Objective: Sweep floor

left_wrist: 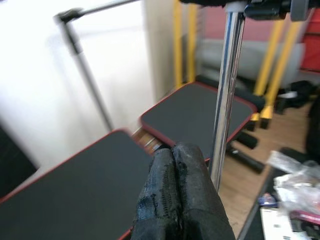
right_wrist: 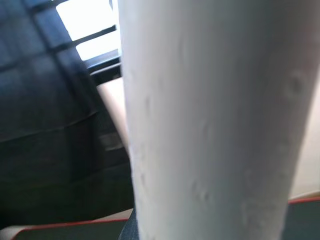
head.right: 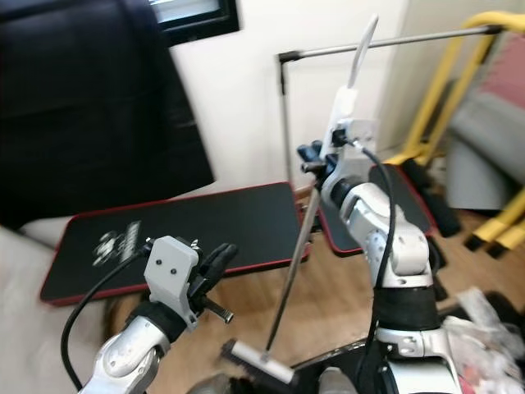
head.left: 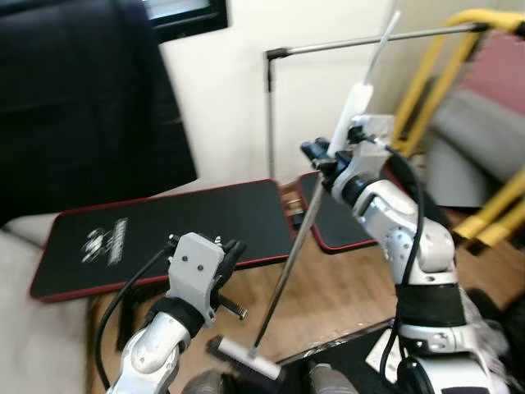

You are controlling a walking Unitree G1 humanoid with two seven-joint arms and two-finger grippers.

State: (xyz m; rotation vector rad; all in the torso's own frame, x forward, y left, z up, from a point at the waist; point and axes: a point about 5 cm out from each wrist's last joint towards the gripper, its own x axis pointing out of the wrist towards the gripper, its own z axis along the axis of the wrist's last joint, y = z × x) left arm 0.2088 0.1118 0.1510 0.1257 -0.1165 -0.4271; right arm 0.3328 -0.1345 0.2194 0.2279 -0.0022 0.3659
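A broom with a long metal handle [head.left: 297,246] and a white grip [head.left: 351,111] slants down to its brush head [head.left: 244,359] on the wooden floor [head.left: 344,287] near my feet. My right gripper [head.left: 321,154] is raised at chest height and shut on the broom's upper handle; the white grip [right_wrist: 210,120] looms close in the right wrist view. My left gripper [head.left: 228,256] is low on the left, shut with nothing in it, its black fingers [left_wrist: 175,195] pressed together just beside the metal handle [left_wrist: 226,95].
Two black bench pads with red edging [head.left: 164,230] [head.left: 336,217] stand raised off the floor ahead by the white wall. A metal rack bar [head.left: 369,39] stands behind. Yellow frame legs [head.left: 492,217] and a grey seat [head.left: 480,131] are at the right. Crumpled packaging [head.right: 492,328] lies by my right side.
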